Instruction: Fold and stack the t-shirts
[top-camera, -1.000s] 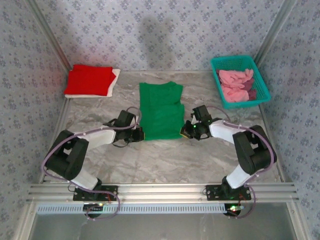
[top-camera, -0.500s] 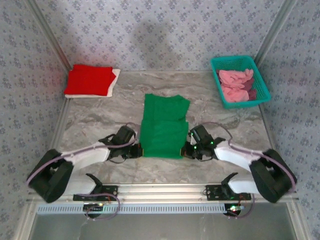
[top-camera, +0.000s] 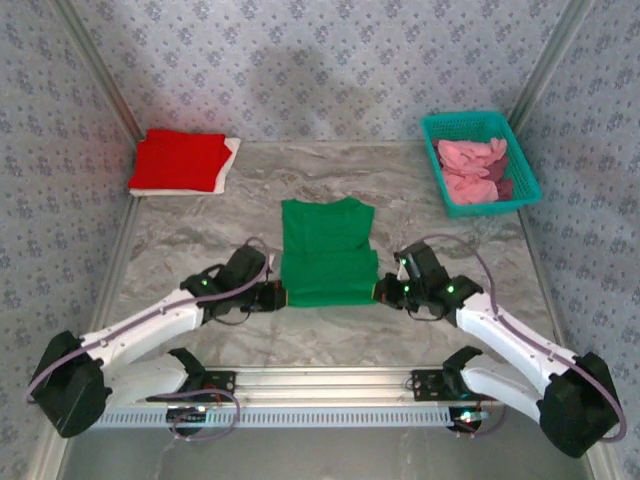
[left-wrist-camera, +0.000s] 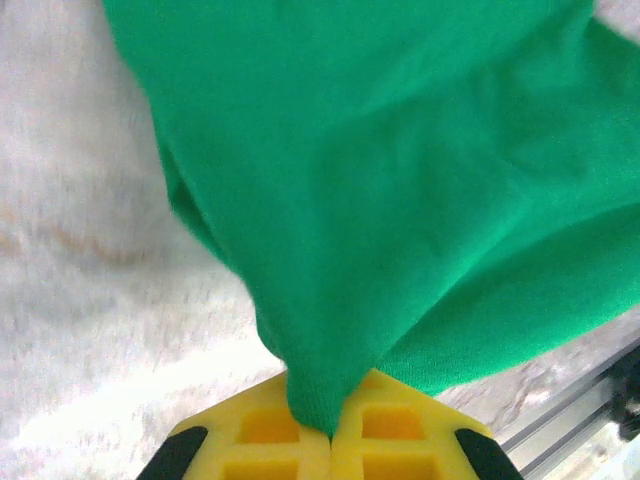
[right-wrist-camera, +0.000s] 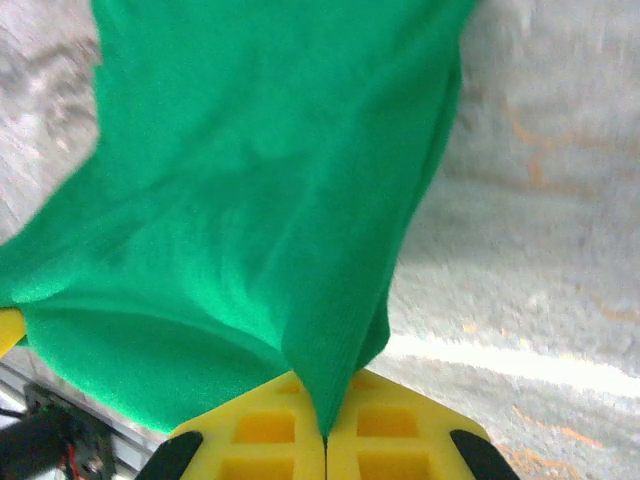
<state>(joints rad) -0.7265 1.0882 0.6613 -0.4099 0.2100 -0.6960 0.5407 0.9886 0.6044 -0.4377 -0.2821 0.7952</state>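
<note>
A bright green t-shirt (top-camera: 328, 252) hangs stretched between my two grippers over the middle of the table. My left gripper (top-camera: 279, 295) is shut on its near left corner, the cloth (left-wrist-camera: 400, 200) pinched between the yellow pads (left-wrist-camera: 270, 425). My right gripper (top-camera: 380, 291) is shut on the near right corner, the green cloth (right-wrist-camera: 250, 200) wedged into its closed jaws. A folded red t-shirt (top-camera: 180, 160) lies on a folded white t-shirt (top-camera: 228, 168) at the back left. Pink (top-camera: 470, 160) and maroon (top-camera: 503, 186) t-shirts lie bunched in the basket.
The teal mesh basket (top-camera: 522, 158) stands at the back right corner. Patterned walls enclose the marble table (top-camera: 330, 335) on three sides. An aluminium rail (top-camera: 320, 380) runs along the near edge, where both arm bases sit.
Both grippers have pulled the green shirt toward the near edge and raised its front edge. The arms have stretched out higher and wider, and the shirt looks shorter from above.
</note>
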